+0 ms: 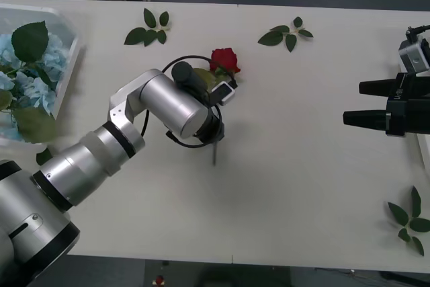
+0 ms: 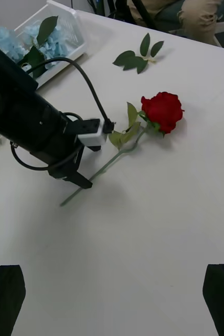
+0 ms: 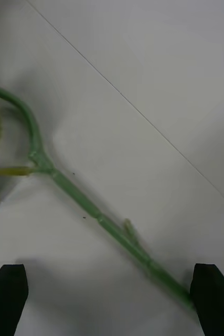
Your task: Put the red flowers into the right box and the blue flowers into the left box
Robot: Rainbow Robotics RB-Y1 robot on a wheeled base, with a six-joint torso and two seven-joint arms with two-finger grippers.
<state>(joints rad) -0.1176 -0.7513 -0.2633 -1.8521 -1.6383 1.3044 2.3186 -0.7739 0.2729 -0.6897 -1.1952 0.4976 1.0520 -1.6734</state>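
One red flower [image 1: 224, 60] lies on the white table, its bloom toward the far side and its green stem [image 3: 80, 197] running toward me. My left gripper [image 3: 112, 299] is low over the stem's lower part, open, with the stem passing between its black fingers close to one of them. From the right wrist view the left gripper [image 2: 72, 176] stands over the stem of the red flower [image 2: 163, 111]. Blue flowers [image 1: 27, 82] fill the left box [image 1: 67, 72] at the far left. My right gripper [image 1: 356, 103] hovers open at the right edge, holding nothing. A thin edge of the right box [image 1: 424, 151] shows there.
Loose green leaf sprigs lie at the back left [image 1: 149, 28], the back right [image 1: 287, 33] and the front right [image 1: 410, 220]. A black cable loops around the left wrist [image 1: 191, 102]. The table between the rose and the right gripper is bare.
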